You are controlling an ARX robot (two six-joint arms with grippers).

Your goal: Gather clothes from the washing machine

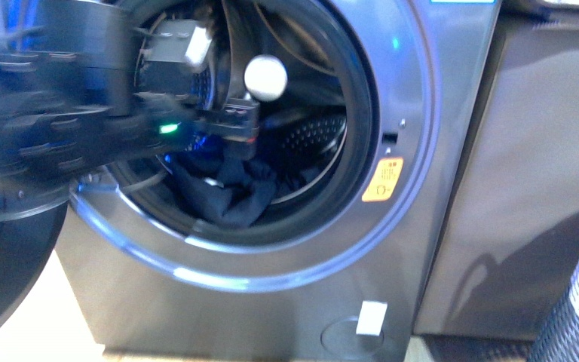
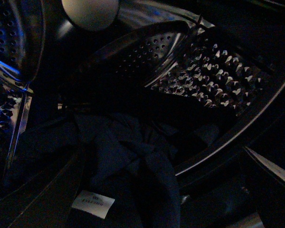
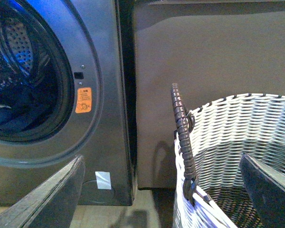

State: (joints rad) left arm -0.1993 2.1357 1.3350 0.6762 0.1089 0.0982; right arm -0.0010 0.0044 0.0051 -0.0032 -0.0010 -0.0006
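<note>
Fingers of the left gripper (image 1: 240,122) sit in the washing machine (image 1: 437,151) mouth in your front view; the clothes (image 1: 226,192) are heaped just below, spilling toward the lip. Left wrist view: fingers (image 2: 271,172) apart, nothing held, heap beneath them. Right wrist view: right gripper (image 3: 161,161) spread and empty at the basket (image 3: 228,123) rim, well away from the drum; no garments seen inside the basket.

The black, ribbed left arm (image 1: 68,113) bears a green light (image 1: 168,128); the right pincer (image 3: 161,161) has flat dark fingers (image 3: 57,194).

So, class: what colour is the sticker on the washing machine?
Orange; the sticker shows best in the right wrist view.
</note>
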